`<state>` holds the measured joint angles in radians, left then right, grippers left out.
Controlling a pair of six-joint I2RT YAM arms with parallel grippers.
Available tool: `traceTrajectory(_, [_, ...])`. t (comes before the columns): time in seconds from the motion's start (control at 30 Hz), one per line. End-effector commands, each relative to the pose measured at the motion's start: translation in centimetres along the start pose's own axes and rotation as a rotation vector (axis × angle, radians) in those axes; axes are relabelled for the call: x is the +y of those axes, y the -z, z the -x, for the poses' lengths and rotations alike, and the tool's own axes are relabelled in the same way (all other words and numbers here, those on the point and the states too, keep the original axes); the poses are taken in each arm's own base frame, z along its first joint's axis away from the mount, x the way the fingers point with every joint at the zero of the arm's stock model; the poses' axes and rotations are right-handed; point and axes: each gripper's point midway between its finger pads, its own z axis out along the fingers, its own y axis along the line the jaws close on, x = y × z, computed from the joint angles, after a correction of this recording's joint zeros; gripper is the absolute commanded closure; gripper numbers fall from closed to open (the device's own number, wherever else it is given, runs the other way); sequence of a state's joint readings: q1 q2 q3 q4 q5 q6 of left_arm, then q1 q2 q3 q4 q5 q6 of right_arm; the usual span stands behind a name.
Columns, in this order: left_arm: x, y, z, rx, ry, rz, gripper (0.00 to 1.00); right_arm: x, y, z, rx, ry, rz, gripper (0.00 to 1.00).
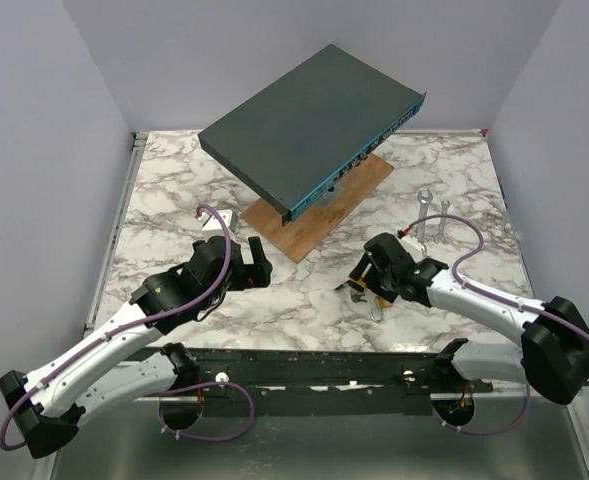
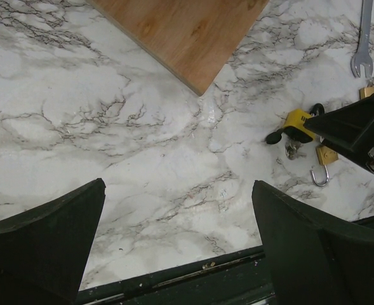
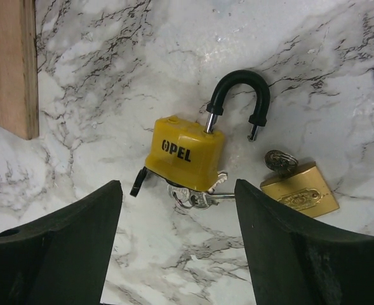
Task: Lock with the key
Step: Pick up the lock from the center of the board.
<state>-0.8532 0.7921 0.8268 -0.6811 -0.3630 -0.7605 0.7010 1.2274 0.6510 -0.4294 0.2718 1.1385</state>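
Note:
A yellow padlock (image 3: 185,152) lies flat on the marble table (image 3: 301,63), its black-sleeved shackle (image 3: 237,89) swung open. A key with a black head (image 3: 138,182) sticks out of its bottom edge, and a ring of silver keys (image 3: 196,198) lies beside it. My right gripper (image 3: 175,213) hovers just above the lock's key end, open, with nothing between its fingers. In the top view it hangs over the lock (image 1: 366,282). My left gripper (image 2: 177,190) is open over bare marble to the left (image 1: 256,262), and its view shows the padlock (image 2: 298,122) at the right.
A small brass padlock (image 3: 300,189) lies right of the yellow one. Two wrenches (image 1: 429,212) lie further back. A wooden board (image 1: 319,205) carries a tilted dark grey box (image 1: 309,120). A white camera mount sits on the left arm.

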Motion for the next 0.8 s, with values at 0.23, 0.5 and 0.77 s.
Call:
traceTrajectory(0.23, [-0.7,0.9,0.9,-0.009,0.000,-0.026,0.02,-0.4,-1.2,1.1,-0.102,-0.188,-0.007,0.31])
traceTrajectory(0.5, [-0.8,1.0,1.0,-0.009,0.002,-0.027,0.01,-1.5,-2.2,0.7,-0.111,-0.201,-0.035,0.36])
traceTrajectory(0.77, [-0.8,0.8,0.9,-0.001,0.004,-0.022,0.02,-0.4,-3.3,0.4,-0.093,-0.177,-0.021,0.45])
